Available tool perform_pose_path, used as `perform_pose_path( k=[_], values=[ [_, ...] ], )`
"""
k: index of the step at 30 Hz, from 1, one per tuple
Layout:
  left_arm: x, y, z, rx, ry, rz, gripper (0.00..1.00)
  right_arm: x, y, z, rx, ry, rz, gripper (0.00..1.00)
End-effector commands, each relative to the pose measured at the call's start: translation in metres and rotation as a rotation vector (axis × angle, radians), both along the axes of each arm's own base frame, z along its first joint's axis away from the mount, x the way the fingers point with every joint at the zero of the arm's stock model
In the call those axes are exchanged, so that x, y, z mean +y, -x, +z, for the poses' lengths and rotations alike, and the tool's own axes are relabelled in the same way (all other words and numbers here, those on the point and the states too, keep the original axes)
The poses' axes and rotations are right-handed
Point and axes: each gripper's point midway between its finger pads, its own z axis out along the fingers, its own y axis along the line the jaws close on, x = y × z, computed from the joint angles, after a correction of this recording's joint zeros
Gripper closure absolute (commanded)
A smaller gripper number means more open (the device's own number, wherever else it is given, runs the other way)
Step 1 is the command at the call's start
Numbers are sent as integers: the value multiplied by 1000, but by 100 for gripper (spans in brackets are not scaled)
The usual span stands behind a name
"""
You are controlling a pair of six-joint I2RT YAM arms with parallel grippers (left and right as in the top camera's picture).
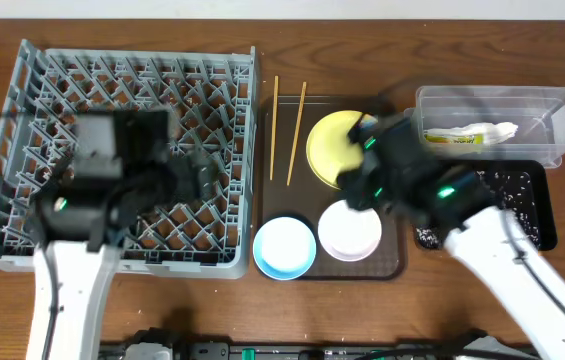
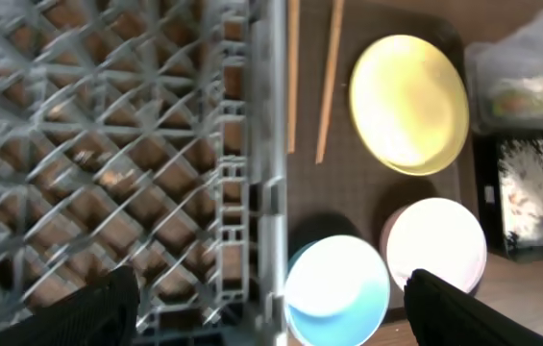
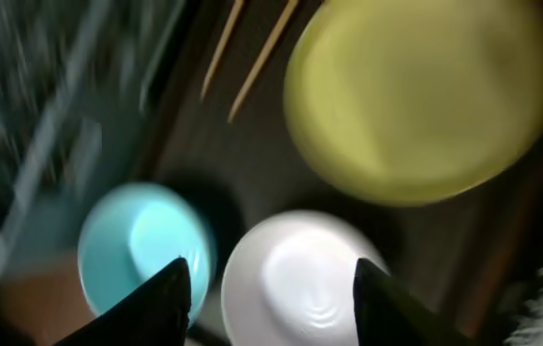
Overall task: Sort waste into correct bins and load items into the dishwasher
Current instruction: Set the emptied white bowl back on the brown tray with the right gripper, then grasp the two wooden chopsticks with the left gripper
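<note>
Nearest, at the bottom of the left wrist view, the left gripper [image 2: 271, 288] hangs with its fingers spread wide and nothing between them, over the right edge of the dish rack [image 2: 108, 144]; it seems to be on its way to the chopsticks. At the bottom of the right wrist view the right gripper [image 3: 271, 274] is part open and empty, poised above the white bowl [image 3: 300, 279]; that suggests the bowl is the next pick, and a part-open stance suits taking its rim. The light blue bowl [image 1: 284, 247] sits just beside the white one at the lower edge of the brown tray [image 1: 287, 195], both upright and empty. Further up the frame the yellow plate [image 1: 330, 145] lies flat, partly under the right arm; left of it the two chopsticks [image 1: 274, 125] lie nearly parallel, near the rack's wall. The rack fills the left of the overhead frame and a white cup is in it, so loading has apparently begun. Farthest, at upper right, the clear tub [image 1: 562, 110] holds the napkin [image 1: 490, 130] and wrapper [image 1: 452, 139]; just below it the black tray [image 1: 544, 228] carries the crumbs [image 1: 510, 183]; the waste looks sorted.
</note>
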Motion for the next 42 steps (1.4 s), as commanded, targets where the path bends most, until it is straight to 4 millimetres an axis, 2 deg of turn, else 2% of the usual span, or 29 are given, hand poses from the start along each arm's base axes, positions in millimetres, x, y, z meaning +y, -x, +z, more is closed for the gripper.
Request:
perform_pose_path(
  k=[1,5,9,11,15,19,28,35,39,42],
  values=[
    [-20,-20,-4,23,-69,-45,10,-32,-23,29,-29,-56,-178,48],
    [-50,-53,-25,32,-160,-109,14,-56,-31,33,13,-124,-275,47],
    [-89,-88,-53,-4,-169,-178,38,-72,-25,25,76,-132,-313,40],
    [-103,-107,-68,-32,-184,-185,39,-78,-20,20,104,-115,-331,40],
    [-127,-139,-96,-76,-181,-199,40,-81,-10,14,148,-89,-326,40],
    [-144,-162,-125,-101,-172,-208,55,-83,-6,8,168,-75,-332,40],
    [-157,-183,-199,-57,-187,-219,59,-84,-1,1,191,-65,-331,41],
    [-156,-180,-240,4,-210,-225,59,-84,0,-1,197,-62,-331,42],
    [-155,-175,-255,39,-221,-230,74,-84,-1,-1,196,-63,-331,42],
    [-155,-174,-254,41,-221,-233,86,-84,0,-1,196,-63,-332,43]
  ],
)
